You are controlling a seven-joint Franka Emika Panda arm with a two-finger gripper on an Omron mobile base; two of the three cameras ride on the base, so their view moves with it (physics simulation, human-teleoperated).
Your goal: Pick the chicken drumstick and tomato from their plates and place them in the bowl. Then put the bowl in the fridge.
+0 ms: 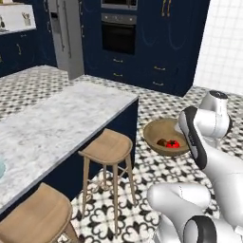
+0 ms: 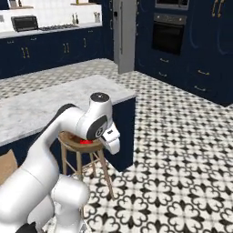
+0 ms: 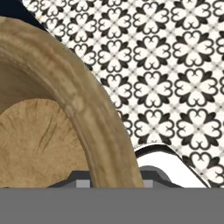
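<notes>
The room comes first: a kitchen with navy cabinets (image 1: 166, 42), a black wall oven (image 1: 118, 34) and a floor (image 2: 182, 159) of black-and-white patterned tiles. The grey steel fridge (image 1: 66, 35) stands at the far end, left of the oven, doors closed as far as can be seen. It is well apart from the robot, across open floor.

To the robot's left runs a long marble-topped desk (image 1: 52, 128) on a navy base, with two wooden stools (image 1: 108, 148) tucked against its near side. A sliver of a pale blue plate (image 1: 1, 168) shows at the left edge of the desk top.

The wooden bowl (image 1: 156, 132) hangs in the air beside the arm, over the floor and off the end of the desk. In it lie the red tomato (image 1: 173, 144) and, touching it, the brown chicken drumstick (image 1: 163, 142) — so the loading step looks done, and the carry to the fridge is the step in hand.

The hand (image 3: 114, 186) sits at the bowl's rim; in the hand view the thick wooden rim sweeps down from the upper left to the bottom centre and passes between the fingertips. Since the bowl is airborne, the hand is most likely clamped on that rim.

The next move, as I judge it, calls for closing the distance to the fridge, keeping the bowl level so nothing rolls out — and the door must be opened somehow.
</notes>
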